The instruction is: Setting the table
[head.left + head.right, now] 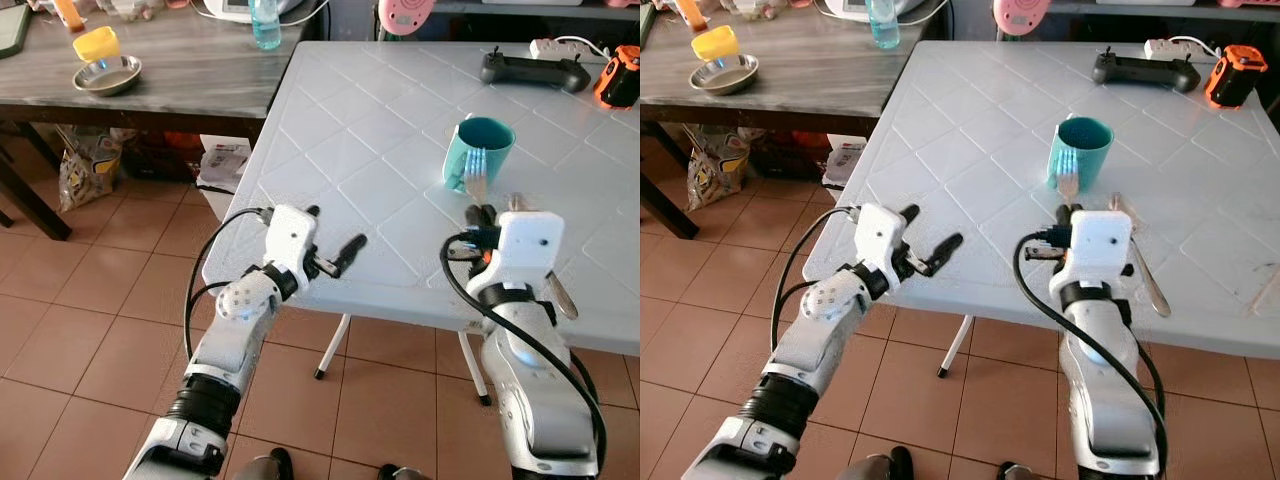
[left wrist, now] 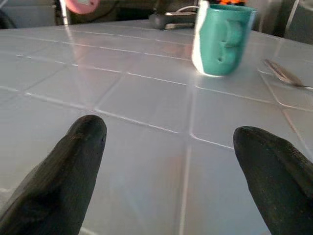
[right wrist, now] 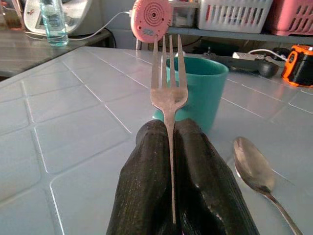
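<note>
Right hand point(image 3: 168, 147) clamps the fork point(image 3: 167, 93) by its handle above the desk point(image 1: 330, 160), tines toward the teal mug point(image 1: 478, 150). Thin, stiff, slippery steel, best held mid-handle. Left hand point(image 2: 171, 142) hovers released.

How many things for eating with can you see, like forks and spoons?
2. A fork is pinched nearly level in the right hand, in front of the teal cup. A spoon lies on the white table beside that hand. None seem hidden.

white plastic table point(image 1: 380, 130) | dark wooden table point(image 1: 190, 80) | terracotta tile floor point(image 1: 90, 330)
</note>
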`<state>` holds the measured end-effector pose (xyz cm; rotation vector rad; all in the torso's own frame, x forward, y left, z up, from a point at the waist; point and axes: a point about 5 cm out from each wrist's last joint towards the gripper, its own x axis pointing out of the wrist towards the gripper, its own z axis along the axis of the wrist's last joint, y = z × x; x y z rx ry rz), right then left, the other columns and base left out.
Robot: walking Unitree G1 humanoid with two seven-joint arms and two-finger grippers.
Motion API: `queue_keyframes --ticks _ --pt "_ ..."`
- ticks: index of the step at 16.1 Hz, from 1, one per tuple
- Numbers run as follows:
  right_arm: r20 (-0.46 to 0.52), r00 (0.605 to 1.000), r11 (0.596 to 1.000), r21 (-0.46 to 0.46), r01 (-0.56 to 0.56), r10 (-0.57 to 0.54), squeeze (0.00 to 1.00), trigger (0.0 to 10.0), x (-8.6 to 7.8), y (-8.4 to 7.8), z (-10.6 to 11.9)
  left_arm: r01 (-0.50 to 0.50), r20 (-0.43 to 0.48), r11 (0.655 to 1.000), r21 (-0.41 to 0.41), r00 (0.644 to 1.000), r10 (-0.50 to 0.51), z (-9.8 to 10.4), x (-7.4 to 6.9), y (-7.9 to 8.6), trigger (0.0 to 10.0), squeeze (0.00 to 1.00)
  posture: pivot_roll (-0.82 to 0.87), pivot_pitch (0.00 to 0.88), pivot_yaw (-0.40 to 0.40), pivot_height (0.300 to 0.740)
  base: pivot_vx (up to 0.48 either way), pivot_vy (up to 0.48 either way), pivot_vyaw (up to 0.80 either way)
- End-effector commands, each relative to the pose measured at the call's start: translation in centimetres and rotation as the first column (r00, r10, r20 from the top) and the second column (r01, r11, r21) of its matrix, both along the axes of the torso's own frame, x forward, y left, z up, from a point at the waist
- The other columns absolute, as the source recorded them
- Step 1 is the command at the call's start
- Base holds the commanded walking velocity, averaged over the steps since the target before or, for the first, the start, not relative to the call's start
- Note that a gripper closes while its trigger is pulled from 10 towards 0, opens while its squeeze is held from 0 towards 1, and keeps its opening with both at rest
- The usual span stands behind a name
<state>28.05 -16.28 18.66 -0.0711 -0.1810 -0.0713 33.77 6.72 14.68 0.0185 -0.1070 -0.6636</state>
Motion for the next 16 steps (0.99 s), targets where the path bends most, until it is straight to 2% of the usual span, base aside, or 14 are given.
queue_keyframes --ticks 1,3,7,16 --pt "0.038 0.999 1.0 -0.006 0.017 -0.017 0.0 10.0 -0.54 -0.34 0.61 -0.016 0.007 1.0 -0.001 1.0 0.016 0.13 0.26 0.22 10.0 0.0 0.01 0.127 0.066 0.74 0.0 0.0 0.0" --pt "0.029 0.999 0.999 0.003 0.045 -0.045 0.0 10.0 -0.74 -0.91 0.41 -0.059 -0.017 0.998 -0.02 0.998 0.058 0.07 0.67 0.5 10.0 0.0 0.01 0.123 0.064 0.74 0.0 0.0 0.0" --pt "0.035 0.999 0.999 -0.012 0.039 -0.039 0.0 10.0 -0.43 -0.93 0.62 -0.057 -0.025 0.998 -0.023 0.998 0.057 -0.21 0.54 0.34 10.0 0.0 0.01 0.118 0.057 0.74 0.0 0.0 -0.42" --pt "0.033 0.999 0.999 0.007 0.035 -0.035 0.0 10.0 -0.43 -0.95 0.47 -0.074 -0.029 0.997 -0.012 0.997 0.073 -0.52 0.69 0.49 10.0 0.0 0.02 0.119 0.052 0.74 0.0 0.301 -0.42"
